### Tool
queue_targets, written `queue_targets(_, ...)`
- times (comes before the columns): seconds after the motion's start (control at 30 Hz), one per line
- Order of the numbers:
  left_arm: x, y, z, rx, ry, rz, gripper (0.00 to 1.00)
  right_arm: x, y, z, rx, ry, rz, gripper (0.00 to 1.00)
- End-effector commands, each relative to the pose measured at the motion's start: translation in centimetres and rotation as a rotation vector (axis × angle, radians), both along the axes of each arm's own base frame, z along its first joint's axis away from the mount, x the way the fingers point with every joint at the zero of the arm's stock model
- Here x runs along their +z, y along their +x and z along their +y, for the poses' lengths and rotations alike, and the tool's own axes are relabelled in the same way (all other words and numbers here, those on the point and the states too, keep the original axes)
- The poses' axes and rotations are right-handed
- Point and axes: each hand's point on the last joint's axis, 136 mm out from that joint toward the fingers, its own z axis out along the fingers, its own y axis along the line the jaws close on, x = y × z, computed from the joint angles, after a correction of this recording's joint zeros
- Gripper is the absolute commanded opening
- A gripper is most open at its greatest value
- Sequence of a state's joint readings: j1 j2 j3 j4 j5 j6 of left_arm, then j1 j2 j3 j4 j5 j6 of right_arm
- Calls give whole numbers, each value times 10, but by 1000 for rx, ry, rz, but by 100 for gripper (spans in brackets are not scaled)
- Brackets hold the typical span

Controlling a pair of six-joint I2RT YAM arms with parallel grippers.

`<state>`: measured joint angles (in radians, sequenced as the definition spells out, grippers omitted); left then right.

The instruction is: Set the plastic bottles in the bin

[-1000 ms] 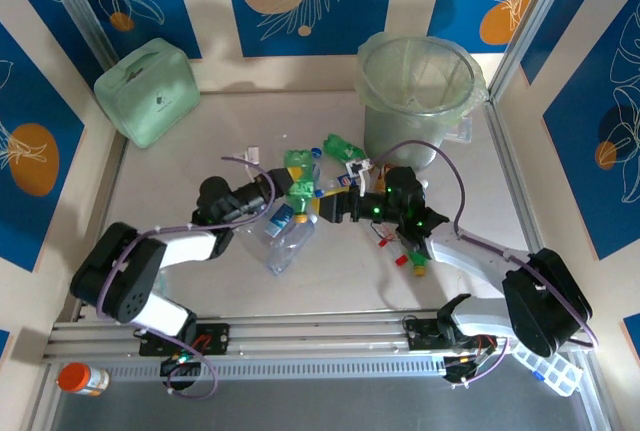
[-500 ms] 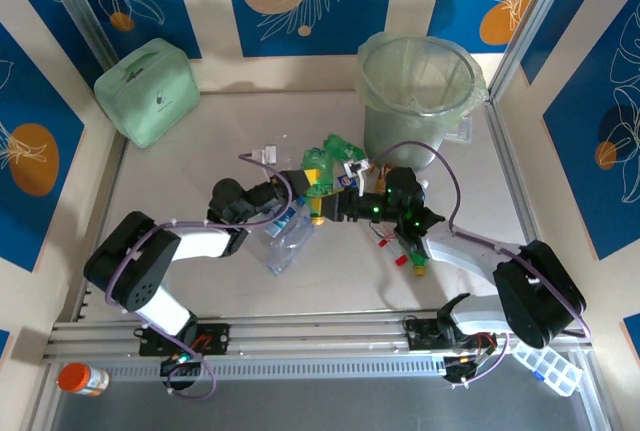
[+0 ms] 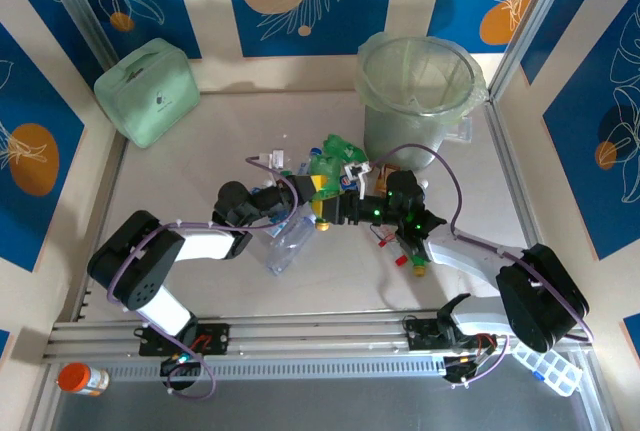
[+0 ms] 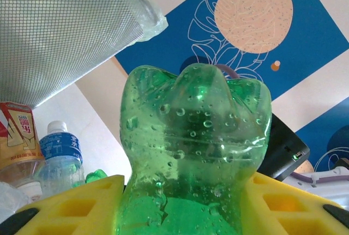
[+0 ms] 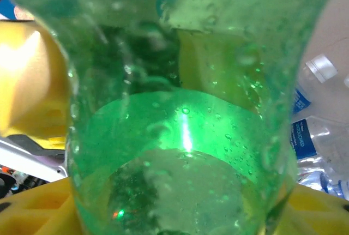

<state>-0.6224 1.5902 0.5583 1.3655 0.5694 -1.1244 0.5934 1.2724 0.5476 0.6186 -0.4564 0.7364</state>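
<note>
The left hand (image 4: pixel 182 205) is clamping a green bottle (image 4: pixel 193 137), its lower end cut off. The right hand (image 5: pixel 182 213) is straddling it, with the grip impossible to tell through blurred plastic.

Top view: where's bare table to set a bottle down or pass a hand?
Bare table between the mint-green case and the bottle pile, and the near strip ahead of the rail. Crowded from the pile across to the bin.

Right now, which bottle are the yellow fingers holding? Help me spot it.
Find the big pale-green bin at the back, just right of centre. Just left of its base is the green bottle: bright see-through green, unlike the clear blue-labelled bottle beside it.
</note>
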Motion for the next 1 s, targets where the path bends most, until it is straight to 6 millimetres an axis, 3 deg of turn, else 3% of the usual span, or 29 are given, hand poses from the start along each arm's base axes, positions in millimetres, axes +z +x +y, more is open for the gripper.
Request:
queue_targets(0.0, 6, -8, -9, -45, -13, -45, 45, 14, -2, 0, 2, 18, -57, 54)
queue_targets(0.17, 8, -14, -9, -60, -11, -62, 47, 13, 1, -4, -22, 11, -55, 49)
queue_targets(0.23, 9, -16, -7, -55, -10, -73, 57, 13, 2, -5, -27, 8, -57, 49)
queue_targets(0.33, 13, -17, 2, -19, -17, -88, 81, 11, 4, -7, -43, -12, -65, 48)
queue_targets(0.4, 19, -17, 12, 11, -20, -100, 89, 3, 12, -11, -96, -73, -57, 46)
queue_targets(0.53, 12, -15, 33, 109, 77, -94, 91, -10, 25, -23, -176, -133, -58, 46)
queue_targets(0.63, -11, -9, 55, 270, 302, -41, 91, -15, 30, -26, -207, -189, -85, 45)
queue_targets(0.77, -44, -2, 117, 577, 621, 113, 91, -20, 30, -24, -233, -290, -155, 44)
queue_targets(0.87, -43, -9, 143, 664, 663, 129, 91, -26, 34, -26, -281, -396, -205, 40)
queue_targets(0.97, -34, -17, 150, 680, 632, 100, 91, -22, 40, -33, -344, -481, -226, 37)
